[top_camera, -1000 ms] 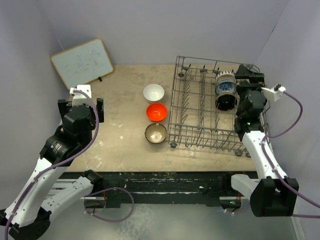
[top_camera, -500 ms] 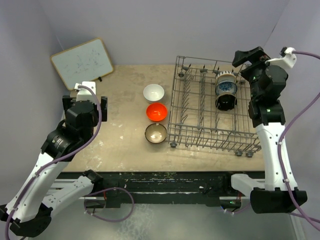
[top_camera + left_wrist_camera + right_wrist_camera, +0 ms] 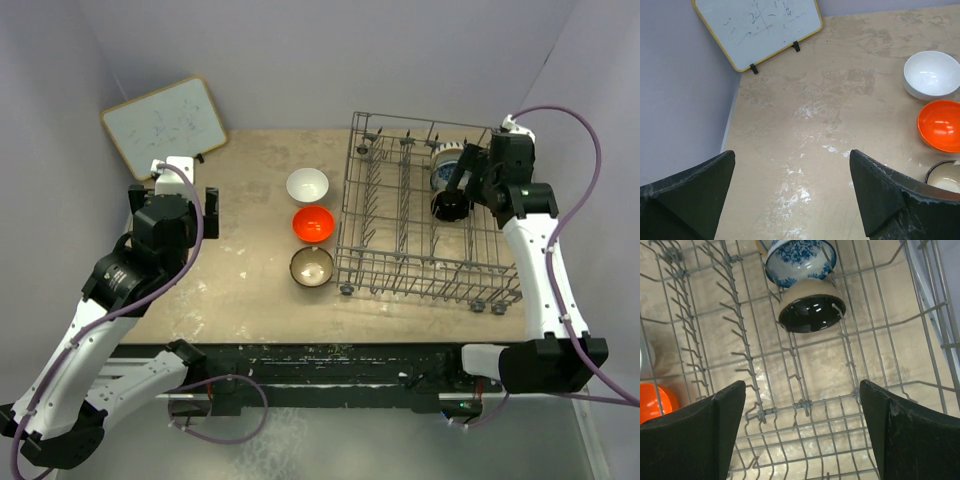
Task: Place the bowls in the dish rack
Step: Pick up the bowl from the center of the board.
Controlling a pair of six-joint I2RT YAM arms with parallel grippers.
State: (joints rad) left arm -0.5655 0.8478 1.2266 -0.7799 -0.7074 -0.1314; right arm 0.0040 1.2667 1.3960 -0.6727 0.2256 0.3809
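The dish rack (image 3: 400,230) stands on the right of the table. A blue-and-white bowl (image 3: 800,257) and a glossy black bowl (image 3: 811,315) stand on edge in its far right rows. A cream-beige surface (image 3: 810,290) shows just behind the black one; I cannot tell if it is a separate bowl. The white bowl (image 3: 307,185), orange-red bowl (image 3: 313,223) and brown bowl with cream inside (image 3: 312,266) sit in a row left of the rack. My right gripper (image 3: 802,430) is open and empty above the rack floor, near the black bowl (image 3: 450,206). My left gripper (image 3: 792,195) is open and empty over bare table, left of the white bowl (image 3: 931,75).
A whiteboard (image 3: 165,125) leans at the far left corner; it also shows in the left wrist view (image 3: 757,27). Purple walls close the table on the left, back and right. The rack's upright tines (image 3: 735,330) fill its left and middle rows.
My right arm rose from beside the racked bowls, then came back down over the rack's far right, still empty. My left arm shifted slightly forward. The bowls have not moved.
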